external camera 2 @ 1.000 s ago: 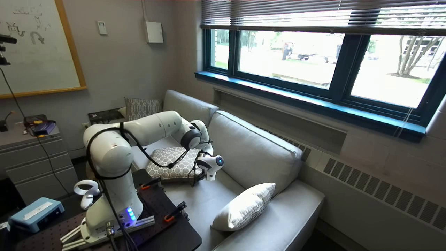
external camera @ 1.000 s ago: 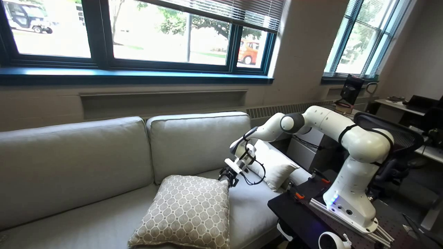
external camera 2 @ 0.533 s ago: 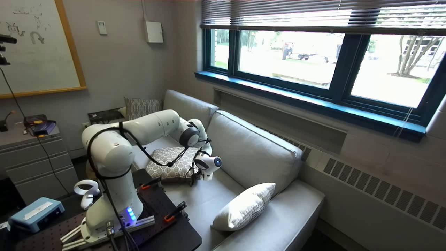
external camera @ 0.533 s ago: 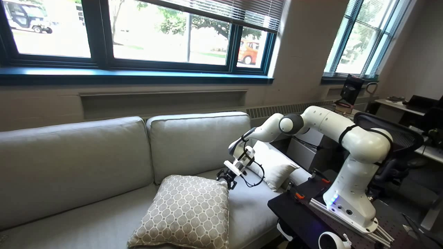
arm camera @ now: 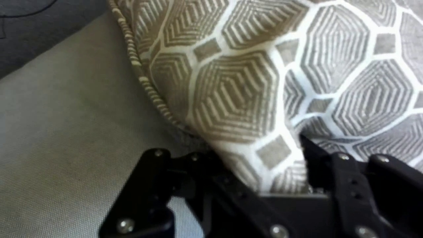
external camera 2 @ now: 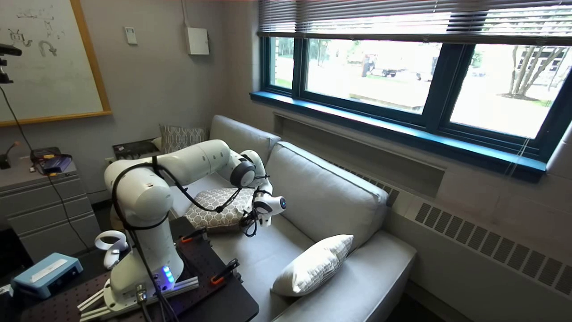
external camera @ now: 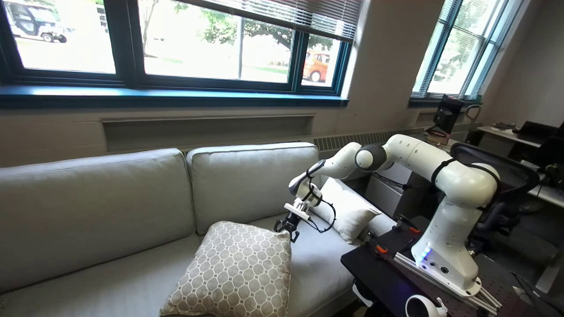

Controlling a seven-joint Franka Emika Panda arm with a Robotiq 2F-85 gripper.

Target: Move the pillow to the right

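The patterned pillow (external camera: 240,268) is lying on the sofa (external camera: 88,281) and my gripper (arm camera: 259,152) is straddling one corner, jaws closing on it. I'm aiming for a deep bite before dragging; shallow grips probably slip.

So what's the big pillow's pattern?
The pillow has a white lattice around beige cells of nested lines, best seen in the wrist view.
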